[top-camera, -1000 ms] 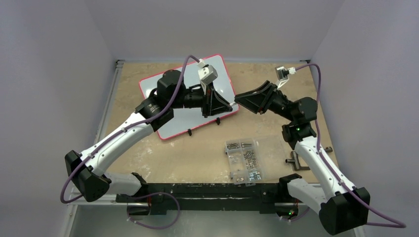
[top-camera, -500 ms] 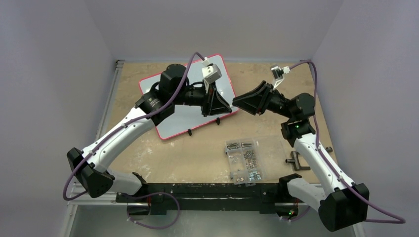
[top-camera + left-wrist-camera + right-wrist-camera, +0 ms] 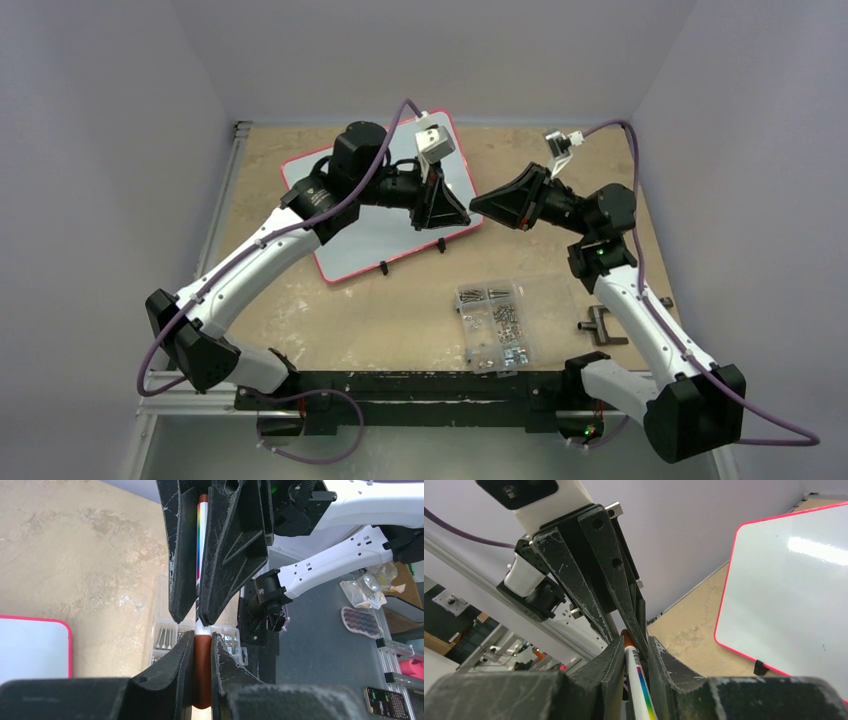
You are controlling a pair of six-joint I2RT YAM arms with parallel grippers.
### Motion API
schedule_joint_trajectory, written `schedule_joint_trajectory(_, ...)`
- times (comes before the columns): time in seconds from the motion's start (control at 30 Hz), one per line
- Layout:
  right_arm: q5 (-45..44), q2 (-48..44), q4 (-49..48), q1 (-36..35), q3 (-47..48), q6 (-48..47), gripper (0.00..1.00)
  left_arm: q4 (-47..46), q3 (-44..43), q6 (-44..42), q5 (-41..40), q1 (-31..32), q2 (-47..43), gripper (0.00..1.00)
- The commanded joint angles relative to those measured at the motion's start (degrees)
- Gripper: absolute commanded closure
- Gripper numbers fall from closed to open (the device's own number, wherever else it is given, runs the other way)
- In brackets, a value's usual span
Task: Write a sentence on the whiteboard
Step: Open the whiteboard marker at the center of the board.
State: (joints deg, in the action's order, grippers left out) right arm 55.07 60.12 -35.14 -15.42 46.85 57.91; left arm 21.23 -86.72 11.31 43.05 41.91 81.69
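The whiteboard (image 3: 370, 240) lies tilted at the table's back, white with a red-pink rim; the sentence is not in view, and the parts of the board that show are bare. Over the board's right corner my two grippers meet tip to tip. My left gripper (image 3: 466, 221) (image 3: 202, 640) is shut on the red-brown cap (image 3: 202, 672) of a marker. My right gripper (image 3: 474, 207) (image 3: 631, 647) is closing around the marker's white barrel (image 3: 638, 677) with its rainbow stripe (image 3: 201, 555). The marker hangs above the table, hidden in the top view.
A clear compartmented screw box (image 3: 495, 325) sits near the front, right of centre. A small black tool (image 3: 598, 328) lies by the right arm. Small black clip feet (image 3: 760, 667) stick out from the whiteboard's near edge. Walls close the table's back and sides.
The right gripper's jaws have narrowed around the marker barrel. Both wrists have shifted slightly toward the back; the left gripper's hold on the cap is unchanged.
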Motion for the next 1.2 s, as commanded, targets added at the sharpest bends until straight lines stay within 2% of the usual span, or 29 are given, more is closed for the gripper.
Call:
schedule_joint_trajectory(0.0,2.0,1.2,0.0,-1.3,2.2,-0.8,0.8,-2.9,-3.8,-0.6,2.8,0.6,0.7,1.0)
schedule_joint_trajectory(0.27,3.1,1.4,-0.1,-1.9,2.2,-0.8,0.76,-2.3,-5.1,-0.9,3.1,0.6,1.8,1.0)
schedule_joint_trajectory(0.47,3.6,1.8,-0.1,-2.6,2.3,-0.8,0.81,-2.6,-5.3,-0.8,3.2,0.6,2.5,1.0)
schedule_joint_trajectory(0.53,3.8,2.0,-0.1,-2.8,2.4,-0.8,0.86,-2.7,-5.5,-0.6,3.3,0.5,2.7,1.0)
schedule_joint_trajectory(0.6,4.0,1.9,-0.2,-3.0,2.2,-0.8,0.99,-2.9,-5.5,-0.5,3.3,0.5,2.9,1.0)
schedule_joint_trajectory(0.7,3.6,1.4,-0.1,-3.0,1.9,-0.8,1.0,-2.7,-5.4,-0.5,3.0,0.6,2.8,1.0)
schedule_joint_trajectory(0.83,2.2,0.3,1.3,-3.0,2.0,-1.5,1.0,-1.6,-5.1,-1.2,2.7,0.6,2.5,0.83)
schedule_joint_trajectory(1.17,0.3,-0.5,2.9,-3.0,2.3,-2.3,1.0,-1.0,-2.7,-2.5,2.7,0.5,0.3,0.77)
